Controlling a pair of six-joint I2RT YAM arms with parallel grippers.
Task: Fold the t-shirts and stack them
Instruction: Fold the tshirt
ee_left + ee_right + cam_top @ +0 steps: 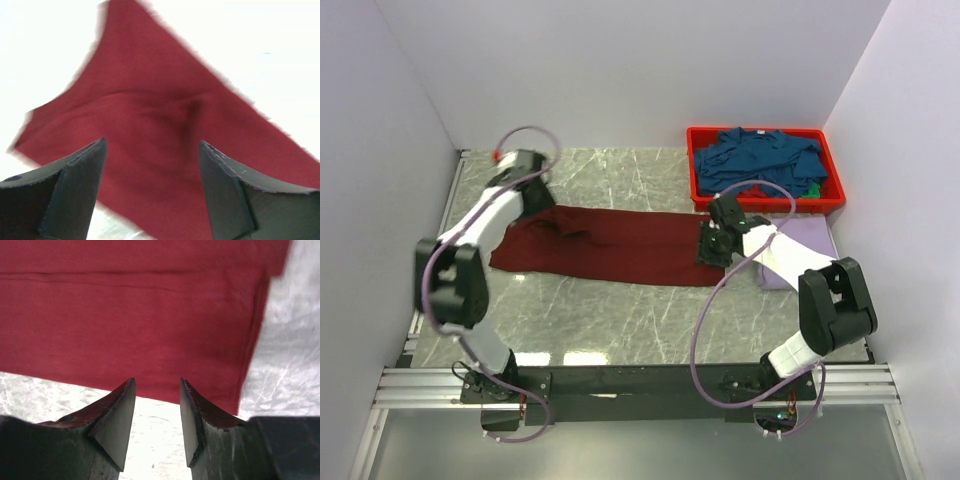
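A dark maroon t-shirt (610, 245) lies folded into a long strip across the middle of the table. My left gripper (542, 195) is open and empty over its left end, where the cloth (165, 130) is rumpled. My right gripper (712, 248) is open and empty at the shirt's right end, its fingertips just short of the hem (150, 330). A pale lavender t-shirt (798, 245) lies folded under the right arm. Teal-blue t-shirts (760, 160) are heaped in the bin.
A red plastic bin (695, 170) stands at the back right against the wall. White walls close in the marble table (620, 310) on the left, back and right. The arm bases sit on the metal rail at the near edge.
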